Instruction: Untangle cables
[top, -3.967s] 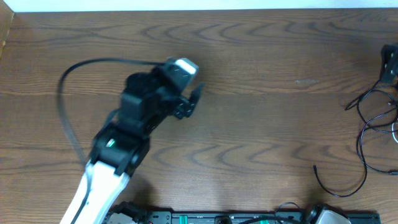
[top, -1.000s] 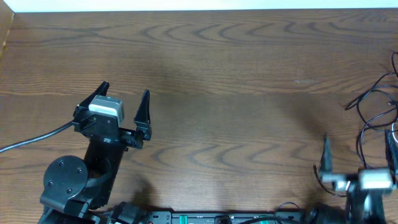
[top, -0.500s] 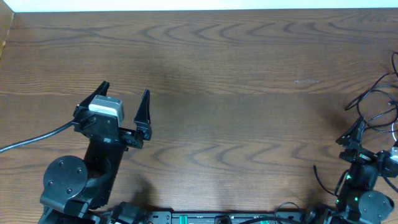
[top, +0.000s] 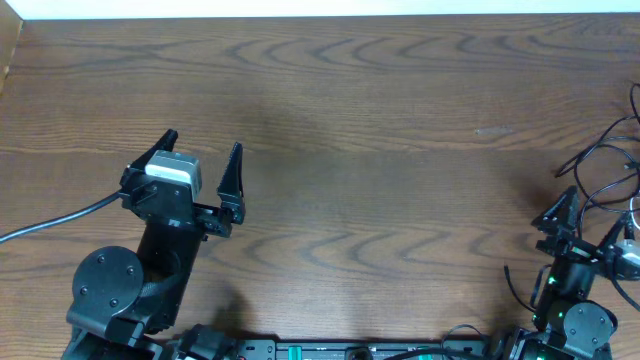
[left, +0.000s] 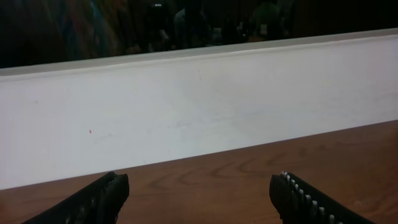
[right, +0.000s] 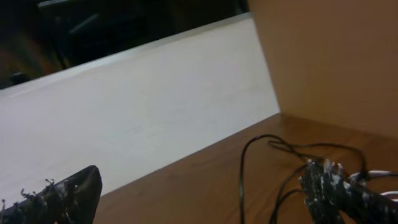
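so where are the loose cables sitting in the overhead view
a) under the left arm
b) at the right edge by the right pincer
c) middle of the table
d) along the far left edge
b: the cables loop along the right edge of the table, next to the open right pincer, while the middle and left show only bare wood.

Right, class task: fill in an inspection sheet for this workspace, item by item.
Surface: brown wooden table, grain visible.
Job's things: thin black cables looped at the right edge.
Clutter: nothing seen.
Grippers: left gripper open, empty; right gripper open, beside the cables, contact unclear.
Cables: thick black lead running off from the left arm.
Surroundings: white board along the table's far edge.
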